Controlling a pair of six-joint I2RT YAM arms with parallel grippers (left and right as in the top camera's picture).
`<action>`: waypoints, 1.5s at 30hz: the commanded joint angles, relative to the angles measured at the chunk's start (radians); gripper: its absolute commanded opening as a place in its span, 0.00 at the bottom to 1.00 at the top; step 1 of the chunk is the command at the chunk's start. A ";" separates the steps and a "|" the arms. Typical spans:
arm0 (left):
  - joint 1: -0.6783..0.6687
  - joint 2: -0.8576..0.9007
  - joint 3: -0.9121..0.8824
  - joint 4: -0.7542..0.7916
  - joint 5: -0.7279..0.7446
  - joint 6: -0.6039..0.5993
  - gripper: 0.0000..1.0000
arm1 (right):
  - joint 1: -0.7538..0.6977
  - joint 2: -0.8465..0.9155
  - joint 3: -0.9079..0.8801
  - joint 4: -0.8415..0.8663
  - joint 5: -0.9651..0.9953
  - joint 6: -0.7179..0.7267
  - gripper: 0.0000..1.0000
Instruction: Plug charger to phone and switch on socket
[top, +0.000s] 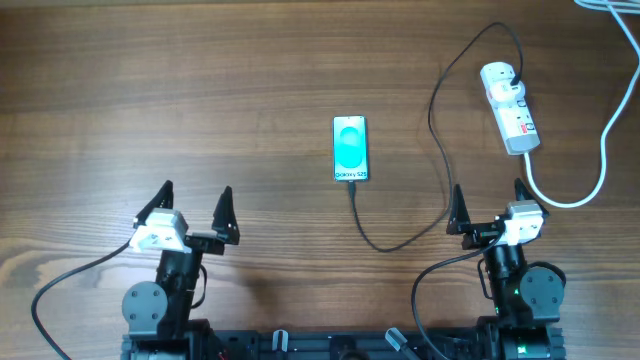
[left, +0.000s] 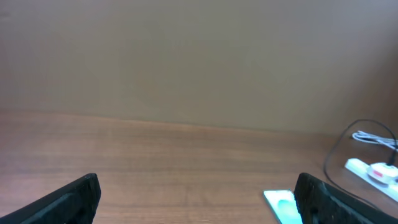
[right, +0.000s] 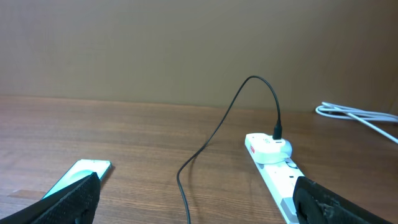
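Note:
The phone (top: 350, 148) lies flat mid-table, its teal screen lit. The charger (top: 438, 150), a thin black cable, runs from the white plug in the socket (top: 510, 108) at the far right, loops toward me and ends at the phone's near edge; I cannot tell whether its tip is in the port. My left gripper (top: 196, 190) stands open at the near left, far from all three. My right gripper (top: 488, 190) is open, nothing between its fingers, near side of the socket. The right wrist view shows the phone (right: 81, 171), charger (right: 211, 143) and socket (right: 280, 168).
A thick white cord (top: 590, 170) curves from the socket's near end out past the table's far right corner. The left wrist view catches the phone (left: 283, 205) beside its right finger (left: 323, 199) and the socket (left: 373, 171) far right. Bare wooden table (top: 150, 90) lies to the left.

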 joint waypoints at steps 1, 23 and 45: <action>0.032 -0.011 -0.041 0.038 0.008 0.020 1.00 | 0.006 -0.012 -0.002 0.001 0.006 0.008 1.00; 0.039 -0.011 -0.087 -0.064 -0.138 0.028 1.00 | 0.006 -0.012 -0.002 0.001 0.006 0.008 1.00; 0.041 -0.011 -0.087 -0.063 -0.160 0.140 1.00 | 0.006 -0.012 -0.002 0.001 0.006 0.008 1.00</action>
